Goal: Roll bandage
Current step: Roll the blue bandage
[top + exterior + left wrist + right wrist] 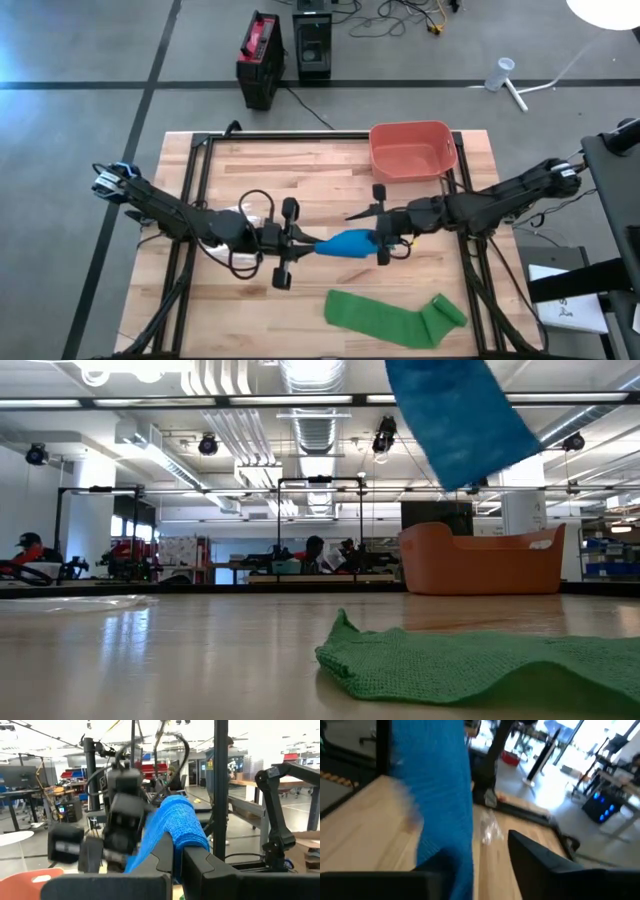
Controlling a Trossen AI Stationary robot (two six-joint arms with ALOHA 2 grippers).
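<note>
A blue bandage [350,243] is held above the table's middle, between my two grippers. It is partly rolled [182,820], and its loose part hangs down clear of the table [460,420]. My left gripper [303,245] comes from the left and is shut on it. My right gripper [383,240] comes from the right. Its fingers stand apart [485,865], with the blue strip [440,795] in front of one of them. A green bandage [395,318] lies partly unrolled on the table near the front edge. My left gripper pinches the blue bandage between its two fingers [167,855], at the rolled part's end [178,862]. The fingers come level from the table's left. The roll sits above the fingertips and the bandage is lifted clear of the table. My right gripper has the blue strip lying against one finger [445,862], with a gap to the other finger [540,860]. It does not pinch the strip.
An orange bin [412,150] stands at the table's far right. The green bandage [480,665] covers the near right part of the wooden table [250,310]. Black frame rails [195,180] run along both table sides.
</note>
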